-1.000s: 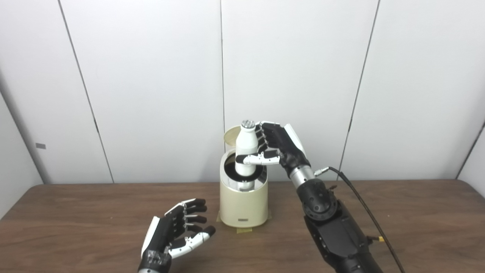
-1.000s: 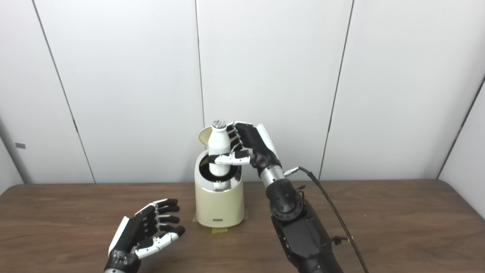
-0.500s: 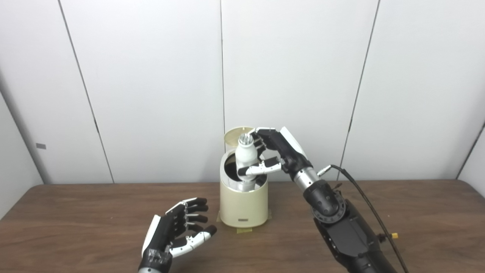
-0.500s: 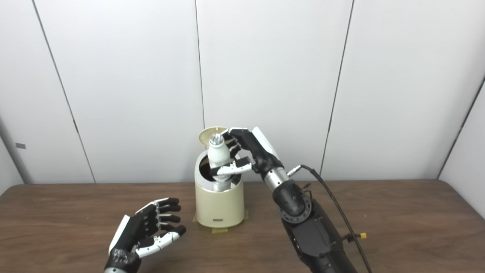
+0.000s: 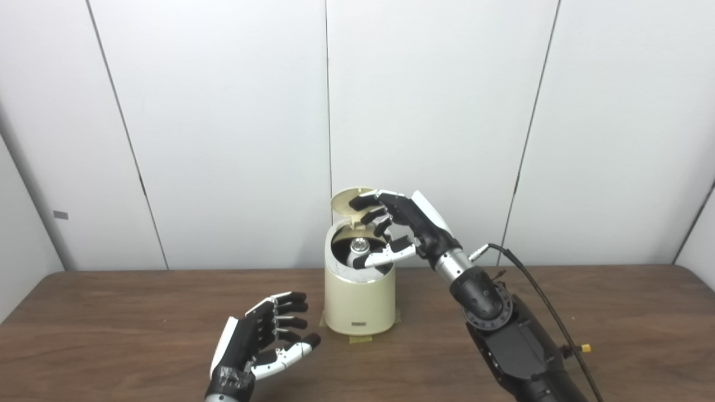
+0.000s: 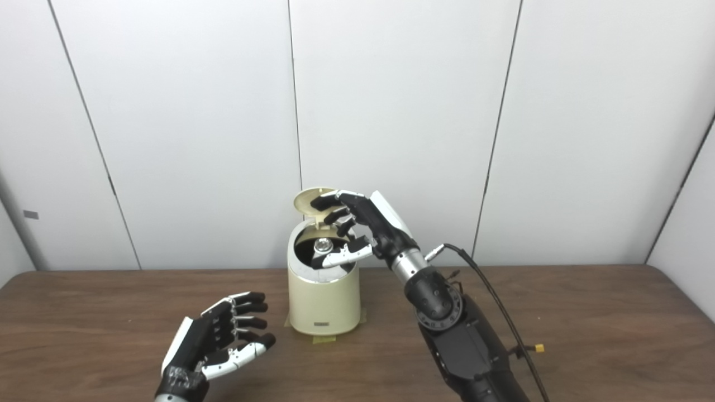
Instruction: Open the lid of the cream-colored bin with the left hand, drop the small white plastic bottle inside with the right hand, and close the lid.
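Now bottle (image 5: 358, 246) inside open bin (image 5: 359, 304)

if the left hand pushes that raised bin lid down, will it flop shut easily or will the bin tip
The lid looks thin and stands up from the back rim, so it probably swings down with little force. The bin is squat with tape at its base, so tipping seems unlikely. The right hand above the opening would block it.

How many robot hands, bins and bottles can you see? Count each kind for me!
Robot hands: 2, the left hand and the right hand
Bins: 1, the cream-colored bin with its lid up
Bottles: 1, the white bottle inside the bin
Total: 4
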